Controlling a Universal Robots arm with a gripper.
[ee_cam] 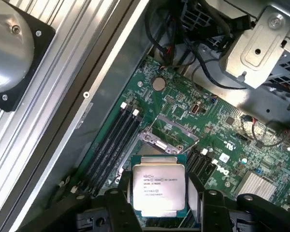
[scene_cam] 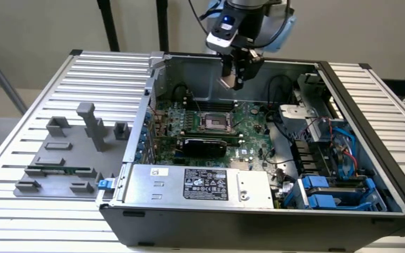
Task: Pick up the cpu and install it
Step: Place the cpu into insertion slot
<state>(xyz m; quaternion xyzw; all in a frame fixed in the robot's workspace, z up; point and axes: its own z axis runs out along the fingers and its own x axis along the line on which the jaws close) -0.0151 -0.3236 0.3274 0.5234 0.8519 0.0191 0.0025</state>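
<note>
**Wrist view: cpu [ee_cam: 158, 188] clamped in the jaws over the board**

Two black fingers [ee_cam: 117, 210] press on opposite edges of the cpu, so the jaws are closed around it. Its silvery printed plate faces the camera and its thin green rim shows on the sides. Beyond it lies the green board [ee_cam: 222, 140], with the metal-framed socket [ee_cam: 168, 137] just past the chip's far edge and dark memory slots [ee_cam: 111, 145] beside that. The chip hangs clear of the board, not seated.

In the exterior view the arm [scene_cam: 243, 21] comes down from above, its wrist pointing almost straight down over the rear part of the open case [scene_cam: 259, 227]. The cpu shows as a small tan piece at the tip, well above the socket.

The case lies on its side on a ribbed metal tabletop [scene_cam: 83, 79]. Inside it, a grey power supply [scene_cam: 195, 184] sits along the near wall and blue drive bays [scene_cam: 329, 192] sit at the exterior view's right. On the exterior view's left a grey fixture [scene_cam: 69, 153] stands on the tabletop, with a green memory stick [scene_cam: 58, 170] lying in it. A plain pale wall [scene_cam: 40, 26] closes off the back of the room.
</note>
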